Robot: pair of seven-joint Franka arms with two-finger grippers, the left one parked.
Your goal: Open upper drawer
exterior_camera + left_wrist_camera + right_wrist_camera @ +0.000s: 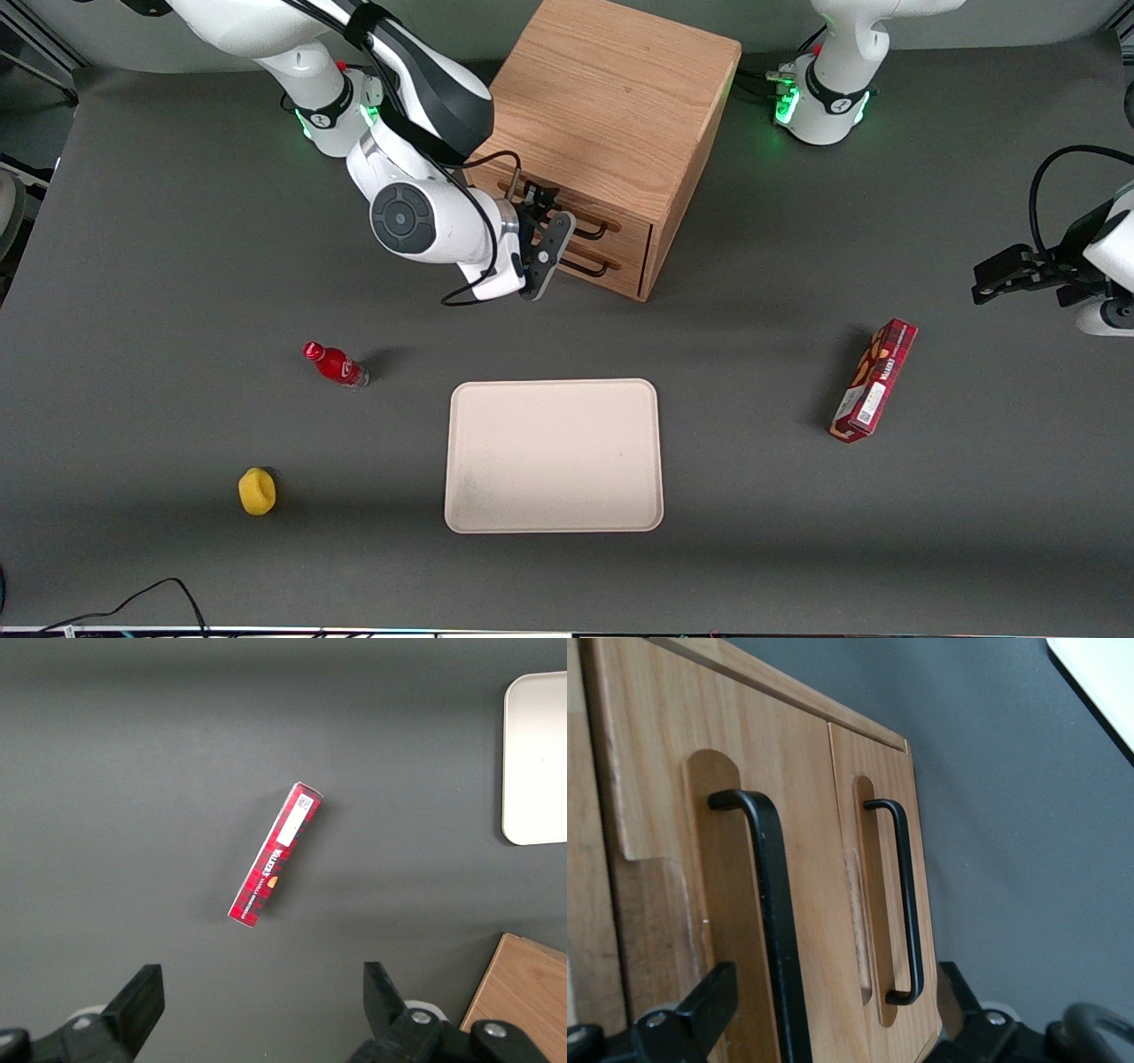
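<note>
Upper drawer (567,210) shut, in oak cabinet (611,106) by table's robot-side edge | gripper (833,1014) open, fingers straddling its black handle (775,921) | stiff wood, likely slides light; thin rigid bar the only hold, grab mid-bar | lower drawer (890,904) beside.

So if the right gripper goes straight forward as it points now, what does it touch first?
Most likely the black handle of the upper drawer: the gripper sits open right in front of the cabinet, with that bar between its fingers. How far it stands from the drawer face is unclear.
</note>
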